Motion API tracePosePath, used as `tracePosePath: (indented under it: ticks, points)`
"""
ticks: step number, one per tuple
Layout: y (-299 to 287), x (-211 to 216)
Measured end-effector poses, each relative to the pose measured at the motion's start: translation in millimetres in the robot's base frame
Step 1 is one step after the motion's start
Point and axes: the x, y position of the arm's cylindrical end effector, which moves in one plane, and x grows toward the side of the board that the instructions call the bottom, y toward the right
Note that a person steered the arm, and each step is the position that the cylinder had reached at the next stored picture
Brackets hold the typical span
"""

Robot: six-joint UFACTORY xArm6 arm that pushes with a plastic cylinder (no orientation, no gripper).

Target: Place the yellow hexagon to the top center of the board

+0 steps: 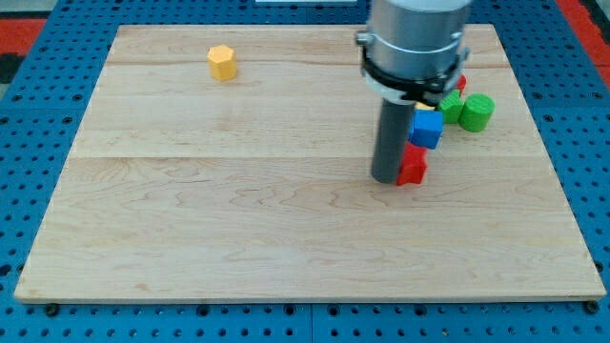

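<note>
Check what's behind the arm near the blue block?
Behind the arm, a blue cube, two green blocks, and a red sliver show. A red block touches my tip. Anything further behind is covered.

Pale wooden board (238,210): light grain, visible plank seams, smooth satin finish, no glare. Blue perforated base plate (38,57) under it: looks like painted metal or plastic, can't tell which, matt with regular holes. Small yellow hexagon block (221,62): matt painted look, flat colour, no shine. Blue cube block (427,129), red block (413,167) and green cylinder block (477,110): same matt solid-colour finish. Grey cylindrical arm housing (417,38): smooth, slight sheen, metal-like, with a black band. Dark rod, my tip (385,179): smooth dull dark-grey surface.
</note>
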Motion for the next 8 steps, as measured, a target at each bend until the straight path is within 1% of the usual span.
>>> tracePosePath:
  ticks: [1, 2, 3, 4, 5, 6, 7, 8]
  points:
    - [34.2, -7.1]
    - [19.8, -19.8]
    - [-63.6, -19.8]
    - [-101.8, -41.9]
    - [-123.6, -82.9]
    - [-171.5, -106.7]
    - [-226.5, -143.6]
    - [-267.5, -182.4]
